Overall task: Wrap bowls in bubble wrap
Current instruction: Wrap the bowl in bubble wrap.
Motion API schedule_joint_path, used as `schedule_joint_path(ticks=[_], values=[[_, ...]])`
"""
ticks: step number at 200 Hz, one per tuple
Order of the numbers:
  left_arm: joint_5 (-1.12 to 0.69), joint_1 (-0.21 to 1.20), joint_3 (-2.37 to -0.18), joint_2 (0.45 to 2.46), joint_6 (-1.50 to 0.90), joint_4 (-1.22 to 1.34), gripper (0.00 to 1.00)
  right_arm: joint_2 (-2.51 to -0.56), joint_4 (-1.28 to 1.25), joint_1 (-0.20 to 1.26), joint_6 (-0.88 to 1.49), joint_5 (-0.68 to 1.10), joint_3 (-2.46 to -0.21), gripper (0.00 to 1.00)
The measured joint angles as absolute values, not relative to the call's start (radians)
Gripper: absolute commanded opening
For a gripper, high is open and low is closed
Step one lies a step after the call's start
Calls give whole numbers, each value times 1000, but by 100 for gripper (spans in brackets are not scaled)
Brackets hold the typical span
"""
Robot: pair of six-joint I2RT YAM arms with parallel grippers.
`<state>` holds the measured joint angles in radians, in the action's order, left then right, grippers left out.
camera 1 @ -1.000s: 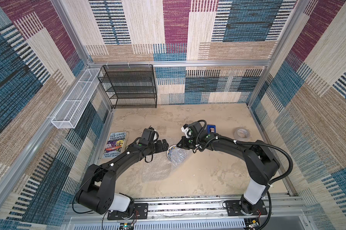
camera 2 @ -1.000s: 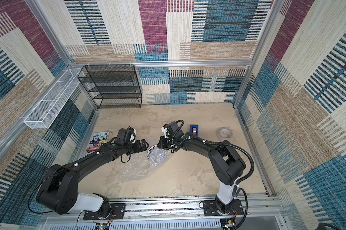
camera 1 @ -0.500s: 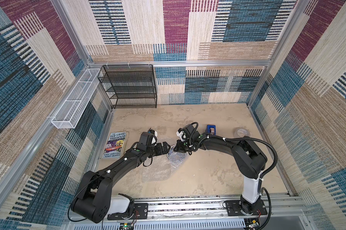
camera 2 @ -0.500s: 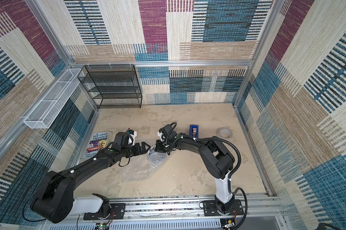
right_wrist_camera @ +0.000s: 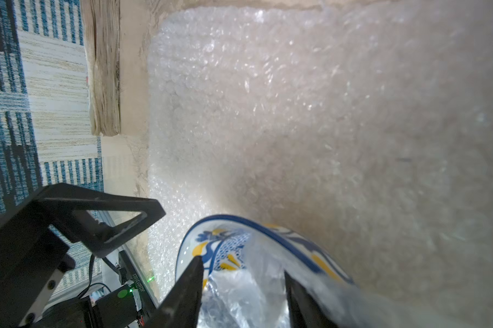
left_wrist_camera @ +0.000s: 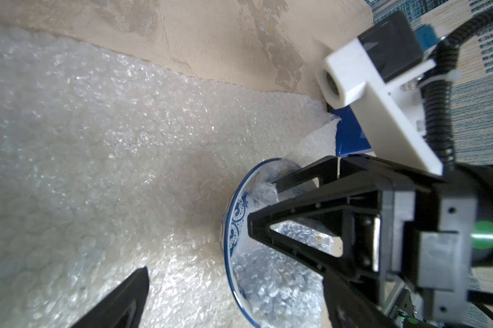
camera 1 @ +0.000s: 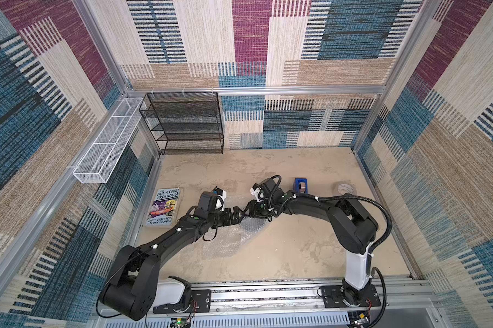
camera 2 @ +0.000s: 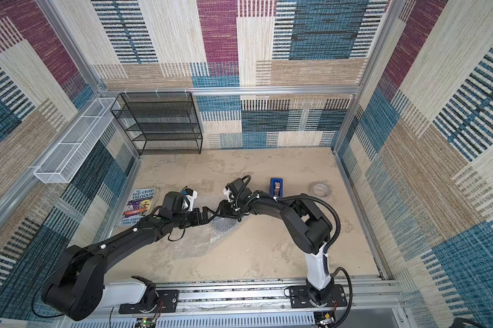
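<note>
The blue-and-white bowl (left_wrist_camera: 229,227) with yellow accents (right_wrist_camera: 211,247) lies on the bubble wrap (camera 1: 222,244), a clear sheet spread on the sandy floor. A flap of the sheet is folded into the bowl (camera 2: 225,224). My right gripper (right_wrist_camera: 244,286) is over the bowl, its jaws apart with the loose flap lying between them. My left gripper (left_wrist_camera: 234,298) stands wide open astride the bowl's rim, facing the right gripper (camera 1: 248,211) closely. In both top views the left gripper (camera 1: 239,217) nearly meets it and the bowl is mostly hidden.
A book (camera 1: 163,207) lies left of the sheet by the wall. A blue tape dispenser (camera 1: 301,186) and a whitish tape roll (camera 1: 344,188) sit behind the right arm. A black mesh shelf (camera 1: 188,122) and a white wire basket (camera 1: 109,142) line the back left.
The right gripper carried the wrap flap leftward over the bowl, and its jaws, shut before, have parted. The left gripper edged closer to the bowl.
</note>
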<state>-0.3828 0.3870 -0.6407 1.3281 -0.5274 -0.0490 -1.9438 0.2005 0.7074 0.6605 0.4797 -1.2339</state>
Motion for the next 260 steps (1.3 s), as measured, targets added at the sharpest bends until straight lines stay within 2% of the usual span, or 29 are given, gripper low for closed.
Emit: schedule_joint_path(ticks=[58, 145, 249, 253, 260], values=[[-395, 398, -614, 1320, -526, -45, 99, -1901, 93, 708, 733, 554, -1218, 51], [-372, 441, -625, 1398, -519, -15, 96, -1954, 72, 709, 751, 576, -1232, 50], [-231, 487, -703, 1504, -508, -63, 80, -1938, 42, 707, 766, 565, -1221, 49], [-218, 487, -704, 1508, -509, -64, 76, -1938, 42, 707, 766, 565, -1221, 49], [-205, 487, -706, 1513, -509, -67, 75, -1936, 42, 707, 766, 566, -1221, 49]])
